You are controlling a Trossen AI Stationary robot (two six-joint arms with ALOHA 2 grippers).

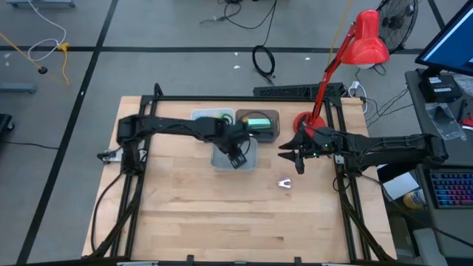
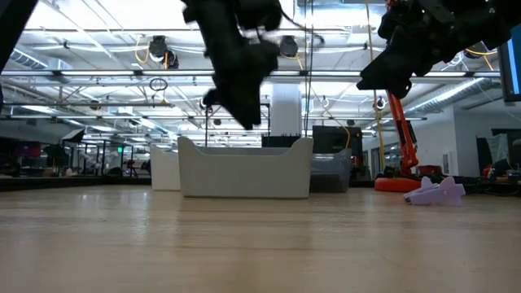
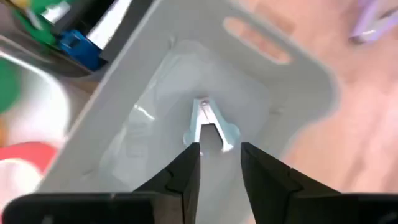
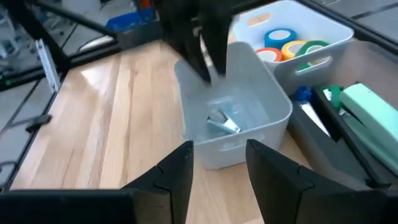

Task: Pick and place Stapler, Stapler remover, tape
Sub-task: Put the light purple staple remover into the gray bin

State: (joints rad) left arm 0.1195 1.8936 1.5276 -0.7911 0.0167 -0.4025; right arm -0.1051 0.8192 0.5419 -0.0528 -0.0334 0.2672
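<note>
Nearest to me on the wooden table (image 1: 222, 214) lies a small pale lilac staple remover (image 1: 285, 183), alone on the bare wood toward the right side; in the low view it (image 2: 435, 192) sits flat on the surface, well apart from the bins.

Next back, the right gripper (image 1: 298, 161) hangs above the table to the right of the bins. Its two fingers (image 4: 177, 171) stand apart with nothing between them. It touches nothing.

The left gripper (image 1: 238, 157) hovers over the pale grey bin (image 1: 219, 161). In its wrist view the fingers (image 3: 186, 174) are parted a little, released, with nothing clamped. Directly below them, on the floor of that bin (image 3: 273, 93), lies a second staple remover (image 3: 208, 124), silvery with light jaws; the right wrist view shows the same piece (image 4: 222, 122) resting in the bin, clear of the fingers above.

Behind the grey bin stands a white bin (image 4: 323, 25) holding the tape rolls (image 4: 292, 45): blue, yellow, orange-red and green rings packed together. Beside it, a dark tray (image 1: 275, 118) holds the green stapler (image 1: 256, 123).

At the far right corner of the table stands a red desk lamp (image 1: 366, 41).
</note>
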